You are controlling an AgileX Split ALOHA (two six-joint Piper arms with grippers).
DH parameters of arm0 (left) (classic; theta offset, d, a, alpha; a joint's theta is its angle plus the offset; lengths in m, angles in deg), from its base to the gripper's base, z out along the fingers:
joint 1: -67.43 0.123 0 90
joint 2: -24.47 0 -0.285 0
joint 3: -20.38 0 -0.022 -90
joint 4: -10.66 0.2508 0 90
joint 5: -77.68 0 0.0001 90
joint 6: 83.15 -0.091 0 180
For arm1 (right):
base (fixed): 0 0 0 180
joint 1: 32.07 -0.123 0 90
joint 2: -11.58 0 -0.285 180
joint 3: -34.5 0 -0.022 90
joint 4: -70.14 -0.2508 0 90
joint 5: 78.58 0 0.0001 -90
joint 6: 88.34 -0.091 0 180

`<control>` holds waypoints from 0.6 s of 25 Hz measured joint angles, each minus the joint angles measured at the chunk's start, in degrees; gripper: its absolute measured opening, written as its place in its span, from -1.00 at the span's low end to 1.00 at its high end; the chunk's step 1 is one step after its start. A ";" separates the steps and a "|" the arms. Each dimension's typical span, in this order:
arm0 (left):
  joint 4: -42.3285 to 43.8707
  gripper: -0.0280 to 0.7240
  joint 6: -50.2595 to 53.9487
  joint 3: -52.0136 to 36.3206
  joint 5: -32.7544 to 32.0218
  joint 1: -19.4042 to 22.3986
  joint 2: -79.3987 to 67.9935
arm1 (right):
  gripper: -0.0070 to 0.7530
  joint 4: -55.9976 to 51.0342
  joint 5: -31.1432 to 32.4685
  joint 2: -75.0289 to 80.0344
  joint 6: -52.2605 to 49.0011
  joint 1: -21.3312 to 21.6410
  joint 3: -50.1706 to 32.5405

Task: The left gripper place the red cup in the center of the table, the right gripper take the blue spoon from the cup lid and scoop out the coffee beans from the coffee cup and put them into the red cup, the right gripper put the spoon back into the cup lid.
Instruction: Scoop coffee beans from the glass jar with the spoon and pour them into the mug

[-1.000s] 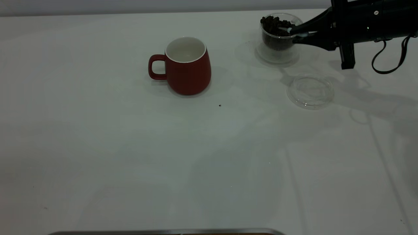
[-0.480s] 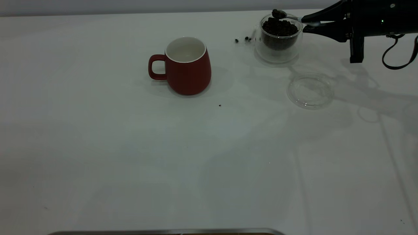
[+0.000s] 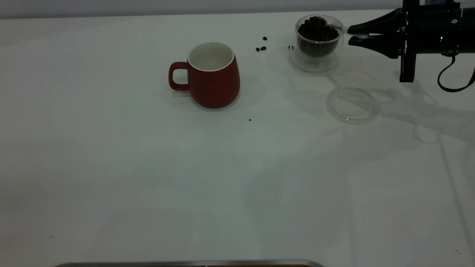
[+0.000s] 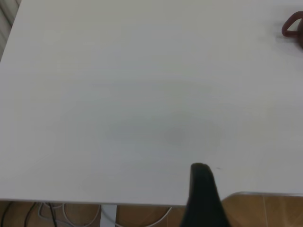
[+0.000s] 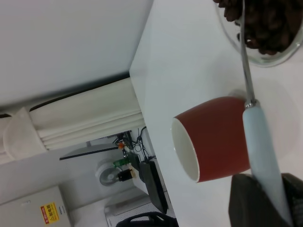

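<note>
the right gripper (image 3: 352, 32) sits at the far right of the tabletop (image 3: 148, 167), jaws clenched on the pale blue handle of the spoon (image 3: 347, 30). the spoon's long axis runs roughly level, pointing away from the gripper toward the coffee cup (image 3: 316, 42), its bowl over the coffee beans (image 3: 317, 31) at the rim. three loose beans (image 3: 261, 46) lie between that cup and the red cup (image 3: 212, 74), which stands upright near the middle, handle facing left. the clear cup lid (image 3: 352, 104) lies just nearer the camera. the left gripper (image 4: 204, 198) is over the bare tabletop edge; cannot tell its jaws' state.
</note>
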 joint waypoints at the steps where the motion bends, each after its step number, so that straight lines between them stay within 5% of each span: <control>1: 0.00 0.64 0.00 0.00 0.00 0.00 0.00 | -0.68 0.00 0.04 0.00 0.30 -0.06 0.00; 15: 0.00 0.64 -0.24 0.00 0.00 0.00 0.00 | -0.68 0.37 0.11 -0.88 1.94 -8.10 0.00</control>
